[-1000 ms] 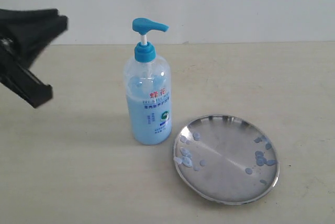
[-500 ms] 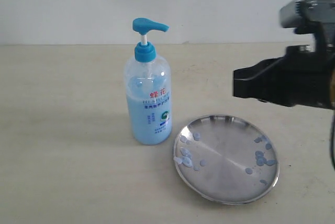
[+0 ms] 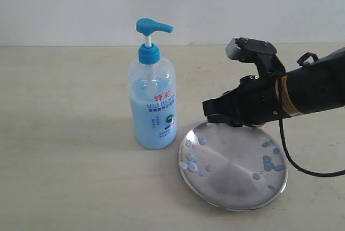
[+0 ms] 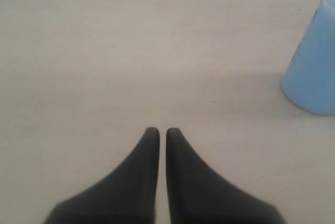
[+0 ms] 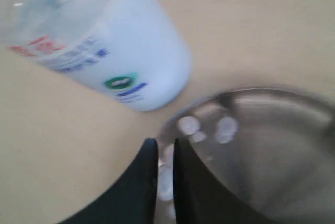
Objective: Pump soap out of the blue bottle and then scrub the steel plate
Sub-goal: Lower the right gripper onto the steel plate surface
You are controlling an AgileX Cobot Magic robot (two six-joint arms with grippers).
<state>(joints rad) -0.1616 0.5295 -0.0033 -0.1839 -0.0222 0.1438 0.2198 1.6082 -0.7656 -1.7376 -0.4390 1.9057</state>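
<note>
The blue bottle (image 3: 153,104) stands upright on the table, its blue pump head (image 3: 152,26) raised and light blue soap filling its lower half. Right of it lies the steel plate (image 3: 232,185), with pale blue soap droplets (image 3: 192,163) near its left rim and more at its right. My right gripper (image 3: 207,109) hangs shut just above the plate's far-left rim, nothing between its fingers. The right wrist view shows that gripper (image 5: 166,143) over droplets at the plate (image 5: 282,150) rim, the bottle (image 5: 104,41) just beyond. My left gripper (image 4: 158,131) is shut over bare table, the bottle's base (image 4: 314,72) off to one side.
The beige tabletop (image 3: 64,161) ends at a white wall (image 3: 242,4) behind. A black cable (image 3: 291,161) from the right arm loops over the plate's right side.
The left arm has left the exterior view on the left. The right arm came in from the right and dropped toward the plate's far-left rim.
</note>
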